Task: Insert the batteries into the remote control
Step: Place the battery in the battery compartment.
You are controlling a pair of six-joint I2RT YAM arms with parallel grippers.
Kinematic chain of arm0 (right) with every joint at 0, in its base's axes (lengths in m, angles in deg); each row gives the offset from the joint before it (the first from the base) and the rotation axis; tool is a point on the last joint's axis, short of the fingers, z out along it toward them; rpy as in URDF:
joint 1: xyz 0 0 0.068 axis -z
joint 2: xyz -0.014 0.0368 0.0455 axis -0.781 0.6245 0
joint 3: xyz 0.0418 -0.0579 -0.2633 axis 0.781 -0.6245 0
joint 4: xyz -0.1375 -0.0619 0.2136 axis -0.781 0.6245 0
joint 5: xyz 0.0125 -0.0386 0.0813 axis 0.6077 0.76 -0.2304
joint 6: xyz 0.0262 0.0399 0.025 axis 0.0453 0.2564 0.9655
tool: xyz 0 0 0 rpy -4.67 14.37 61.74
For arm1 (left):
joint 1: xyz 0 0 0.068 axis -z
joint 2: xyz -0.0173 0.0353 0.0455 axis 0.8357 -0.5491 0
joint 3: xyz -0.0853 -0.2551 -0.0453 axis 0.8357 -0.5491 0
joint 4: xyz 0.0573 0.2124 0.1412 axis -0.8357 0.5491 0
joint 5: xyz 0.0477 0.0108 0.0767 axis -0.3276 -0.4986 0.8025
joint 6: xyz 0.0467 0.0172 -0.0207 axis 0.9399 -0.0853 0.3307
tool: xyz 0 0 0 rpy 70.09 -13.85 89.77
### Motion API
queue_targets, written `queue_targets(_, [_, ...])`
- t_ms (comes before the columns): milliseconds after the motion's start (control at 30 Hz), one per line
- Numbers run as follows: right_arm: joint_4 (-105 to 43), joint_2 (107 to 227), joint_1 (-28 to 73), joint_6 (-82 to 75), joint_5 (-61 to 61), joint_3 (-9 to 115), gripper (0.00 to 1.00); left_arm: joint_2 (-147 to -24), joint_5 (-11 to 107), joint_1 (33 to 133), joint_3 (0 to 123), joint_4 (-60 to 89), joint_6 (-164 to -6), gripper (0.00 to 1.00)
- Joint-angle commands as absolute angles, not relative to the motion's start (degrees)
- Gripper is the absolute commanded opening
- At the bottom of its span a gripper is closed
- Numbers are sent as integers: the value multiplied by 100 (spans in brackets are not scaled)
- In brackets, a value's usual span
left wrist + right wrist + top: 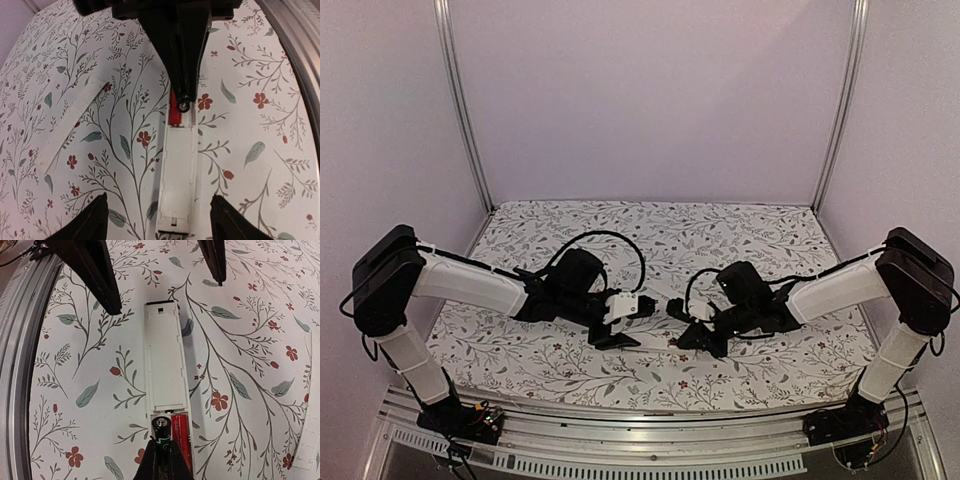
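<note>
We begin at the right tool. Its jaws are closed together and its tips sit on a dark battery; we cannot tell whether they pinch it or only press on it. That battery sits in the open end of the remote control, with its metal-tipped end showing just past the fingertips. A red battery lies right beside it in the same opening, touching or nearly so.

The remote control is a long white bar lying flat on the table, back side up. It runs lengthways from the right tool toward the left tool. The rest of its back is plain white, with small notches at the far end.

The left tool is spread wide and grips nothing. Its two dark fingers stand on either side of the remote's far end, and we see a gap between each finger and the plastic.

A thin white cover strip lies apart from the remote on the floral cloth, angled to it. On the remote's other side a metal rail edges the table. In the overhead view the two tools face each other near the front edge, and the remote is barely visible between them.
</note>
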State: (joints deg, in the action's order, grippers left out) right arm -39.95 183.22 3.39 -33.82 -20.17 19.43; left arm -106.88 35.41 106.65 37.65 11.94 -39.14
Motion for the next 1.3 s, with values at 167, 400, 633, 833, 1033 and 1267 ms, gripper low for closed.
queue_targets(167, [-3600,18389,319,-3466,-1816,2086,1,-10668,3582,10600,3750,1186,-3962,70])
queue_targets(400, [-3496,18356,315,-3457,-1849,2190,14,-10728,3552,10607,3774,1203,-3959,70])
queue_targets(633, [-3324,18282,319,-3508,-1880,2320,20,-10779,3515,10606,3800,1212,-3955,70])
queue_targets(833, [-3241,17890,315,-3199,-2042,2554,21,-10837,3498,10709,3901,980,-4261,65])
queue_targets(1033, [-3088,17177,734,-1294,-2030,2684,24,-10906,3627,10987,3994,755,-4468,13])
queue_targets(1267, [-2016,17384,1066,1220,-1679,2350,30,-11348,3746,11271,4158,621,-4494,5])
